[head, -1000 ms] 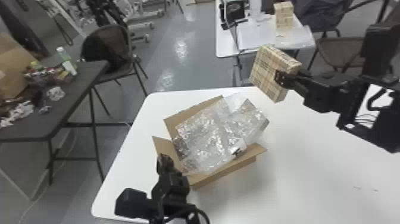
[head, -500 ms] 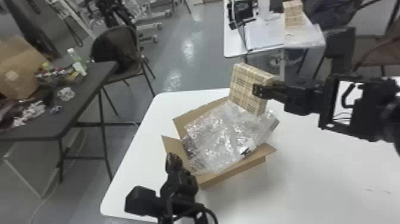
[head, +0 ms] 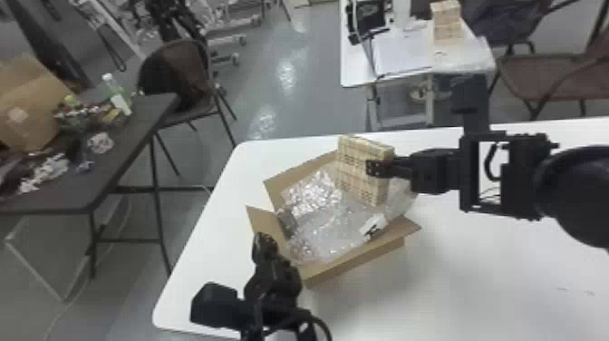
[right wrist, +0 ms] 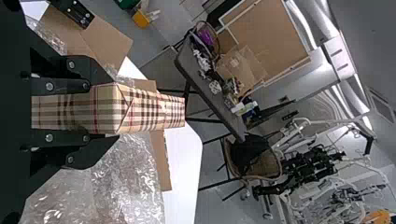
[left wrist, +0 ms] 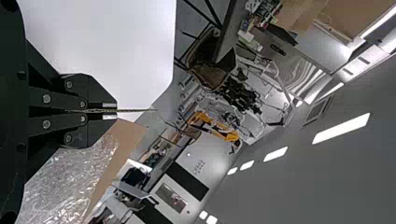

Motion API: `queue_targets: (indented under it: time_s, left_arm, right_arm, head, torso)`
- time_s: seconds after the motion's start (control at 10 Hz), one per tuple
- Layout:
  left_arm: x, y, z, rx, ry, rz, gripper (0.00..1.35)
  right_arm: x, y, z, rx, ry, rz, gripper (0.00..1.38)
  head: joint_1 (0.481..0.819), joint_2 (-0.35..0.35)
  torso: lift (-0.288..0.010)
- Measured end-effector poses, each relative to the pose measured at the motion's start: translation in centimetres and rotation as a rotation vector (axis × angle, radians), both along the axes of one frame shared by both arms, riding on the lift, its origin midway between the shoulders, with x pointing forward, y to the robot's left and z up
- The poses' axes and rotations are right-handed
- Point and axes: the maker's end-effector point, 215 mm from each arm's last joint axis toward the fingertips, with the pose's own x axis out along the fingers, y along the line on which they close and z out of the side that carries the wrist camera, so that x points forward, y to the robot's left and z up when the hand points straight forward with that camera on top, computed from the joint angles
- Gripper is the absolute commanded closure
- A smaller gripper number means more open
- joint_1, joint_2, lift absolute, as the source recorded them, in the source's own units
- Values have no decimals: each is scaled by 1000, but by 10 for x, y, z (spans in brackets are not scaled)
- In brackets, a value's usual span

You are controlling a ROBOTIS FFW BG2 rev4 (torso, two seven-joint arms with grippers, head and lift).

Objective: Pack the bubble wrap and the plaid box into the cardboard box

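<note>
Right gripper [head: 377, 168]: jaws holding the plaid box [head: 357, 170] by its sides
Plaid box: over the far part of the bubble wrap [head: 324, 229]; contact unclear
Left gripper [head: 265, 243]: jaws nearly together, pinching a thin flap [head: 262, 221]
Bubble wrap: inside the cardboard box [head: 358, 264]
Cardboard box: open, on the white desk [head: 480, 281]

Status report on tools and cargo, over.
Right tool gripping plaid box over bubble wrap. Left tool pinching cardboard flap. Bubble wrap fills much of the opening, may get in the way.
</note>
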Motion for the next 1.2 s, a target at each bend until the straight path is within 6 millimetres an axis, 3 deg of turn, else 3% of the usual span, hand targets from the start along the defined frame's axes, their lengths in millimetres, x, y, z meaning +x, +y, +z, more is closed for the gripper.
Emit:
queue_targets:
  time_s: [0.1, 0.3, 0.4, 0.7, 0.9, 1.0, 1.2]
  left_arm:
    - [0, 0, 0, 0, 0, 0, 1207]
    - [0, 0, 0, -1, -2, 0, 1207]
    - [-1, 1, 0, -3, -3, 4, 1207]
    - [-2, 2, 0, -3, -5, 6, 1207]
    - [-2, 3, 1, -2, -8, 6, 1207]
    - [-1, 3, 1, -3, -9, 6, 1207]
    - [-1, 4, 2, -6, -11, 9, 1207]
  right_arm:
    - [1, 5, -12, -28, 14, 6, 944]
    - [1, 15, -31, -38, 44, 22, 125]
    - [4, 14, -29, -26, 33, 16, 48]
    - [35, -16, 10, 5, -97, -83, 191]
    - [54, -54, 32, 46, -168, -197, 193]
    - [62, -82, 41, 61, -215, -272, 193]
    - [75, -167, 53, 22, -366, -521, 193]
  head:
    - [695, 350]
    - [695, 350]
    - [695, 350]
    - [695, 350]
    - [695, 350]
    - [695, 350]
    - [695, 268]
  torso:
    - [-102]
    - [-102]
    - [-102]
    - [-102]
    - [-102]
    - [-102]
    - [-102]
